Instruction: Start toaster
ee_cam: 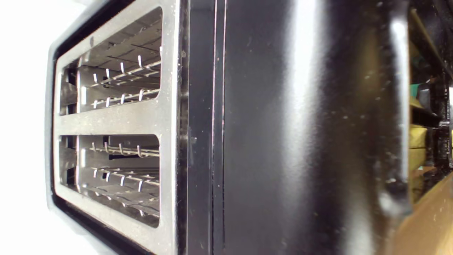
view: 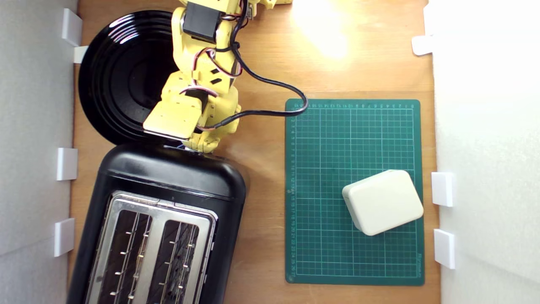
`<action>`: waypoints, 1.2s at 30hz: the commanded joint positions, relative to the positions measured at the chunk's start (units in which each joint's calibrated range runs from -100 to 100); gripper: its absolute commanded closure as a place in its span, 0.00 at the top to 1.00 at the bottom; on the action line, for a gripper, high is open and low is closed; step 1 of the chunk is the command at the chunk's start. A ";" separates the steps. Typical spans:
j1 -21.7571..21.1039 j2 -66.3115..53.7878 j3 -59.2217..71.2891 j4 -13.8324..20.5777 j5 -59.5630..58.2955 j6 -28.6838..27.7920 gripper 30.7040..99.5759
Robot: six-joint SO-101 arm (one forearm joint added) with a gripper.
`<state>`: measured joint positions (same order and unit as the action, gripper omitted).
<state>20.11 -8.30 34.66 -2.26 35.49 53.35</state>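
In the exterior view, the yellow arm (view: 202,80) is seen reaching down from the top edge, and the hand (view: 198,145) is pressed right up against the near end of the toaster (view: 168,198), where its tip is hidden behind the black shell. Whether the hand is spread or clenched cannot be told from here (the fingers are simply out of sight). The toaster is laid out just beyond the hand, its silver top plate (view: 156,211) and two slots facing up. Behind the hand, under the arm, a round black plate (view: 122,84) is found on the wooden tabletop (view: 261,211). Well off to the hand's side, a green cutting mat (view: 329,139) is spread, with a cream box (view: 383,202) resting on it.

In the wrist view, the frame is filled by the toaster's (ee_cam: 283,141) glossy black end; both slots (ee_cam: 113,117) with wire guides are shown, and a blurred teal patch is caught at the edge.
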 commanded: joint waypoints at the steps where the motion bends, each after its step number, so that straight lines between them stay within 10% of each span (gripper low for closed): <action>1: 0.29 1.97 4.55 0.67 -4.10 0.25 0.01; 36: -0.66 1.38 11.91 -0.55 -10.44 0.36 0.01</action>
<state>19.93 -10.88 47.64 -2.36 22.98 53.35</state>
